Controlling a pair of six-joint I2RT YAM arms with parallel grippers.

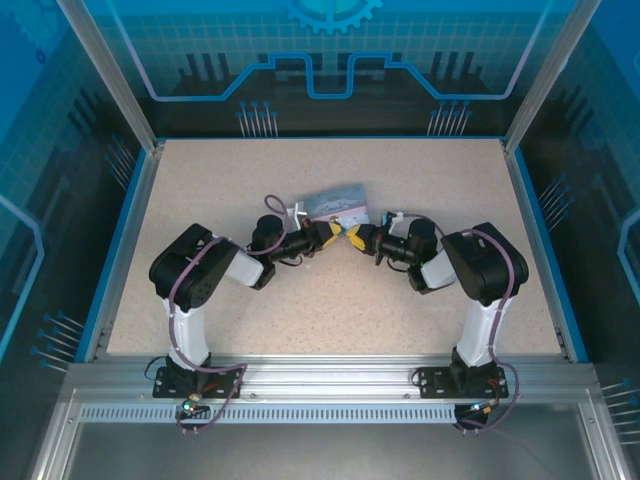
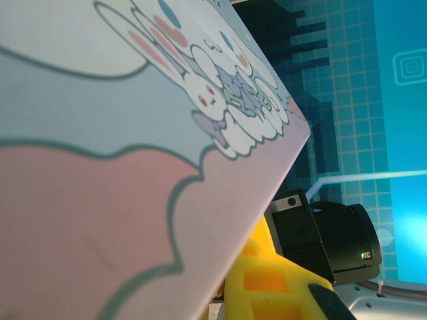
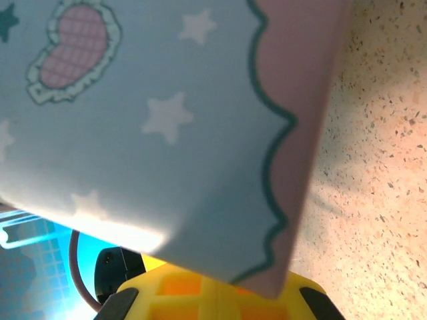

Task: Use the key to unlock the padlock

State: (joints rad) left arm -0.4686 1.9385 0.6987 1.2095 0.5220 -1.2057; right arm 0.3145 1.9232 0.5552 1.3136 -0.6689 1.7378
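Observation:
The pale blue tin [image 1: 335, 203] with cartoon rabbits lies tilted at the table's middle. My two grippers meet tip to tip just below its near edge. The left gripper [image 1: 327, 235] comes in from the left and the right gripper [image 1: 356, 238] from the right. In the left wrist view the tin [image 2: 133, 167] covers most of the picture, with one yellow finger [image 2: 273, 287] showing under its edge. In the right wrist view the tin [image 3: 167, 133] overhangs the yellow fingers [image 3: 200, 300], which stand pressed together. The padlock and the key are hidden behind the tin and the fingertips.
The speckled tabletop [image 1: 330, 300] is bounded by a raised blue rim [image 1: 125, 240] and dark and blue printed enclosure walls. The right arm's black wrist housing [image 2: 327, 237] sits close ahead of the left fingers. Bare tabletop [image 3: 380, 167] lies to the right of the tin.

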